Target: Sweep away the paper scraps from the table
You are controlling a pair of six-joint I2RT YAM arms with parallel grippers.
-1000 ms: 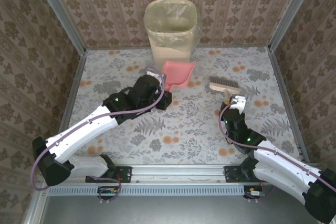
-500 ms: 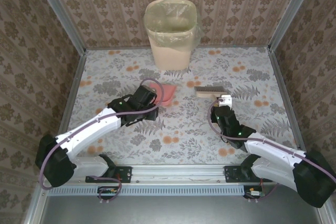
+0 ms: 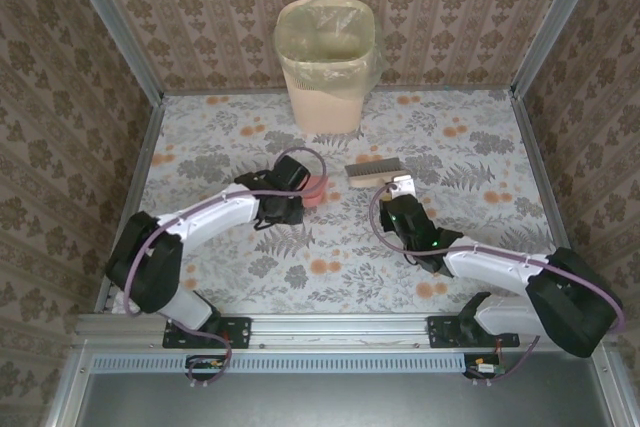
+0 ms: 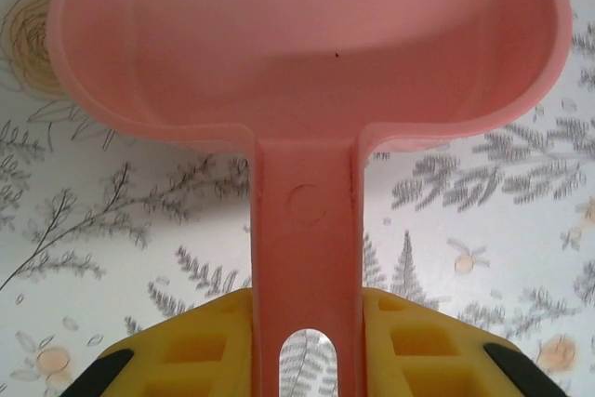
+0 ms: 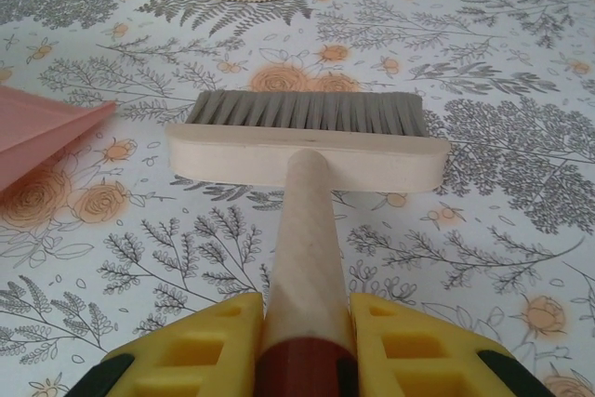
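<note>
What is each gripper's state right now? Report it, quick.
Left gripper: closed on the handle of the pink dustpan.
Right gripper: closed on the handle of the brush.

Dustpan [image 3: 314, 188] left of brush [image 3: 372, 170]; bin [image 3: 326, 65] behind.

Cream waste bin [image 3: 327, 67], ribbed, lined with a translucent bag [image 3: 368, 47] folded over its rim, stands at the far middle against the brown damask walls [image 3: 200, 17]. Pink dustpan [image 4: 307, 44], nearer than the bin and slightly to its left: shallow tray with raised sides; flat handle with a round moulded mark and a slotted hole near its end (one dark speck sits on the tray's inner face). Brush [image 5: 307, 151], just right of the dustpan and apart from it: pale wooden head, grey bristles pointing toward the bin, round wooden handle with a dark red end. Metal rails [image 3: 330, 327] frame the enclosure along its near edge and up its corners.
</note>
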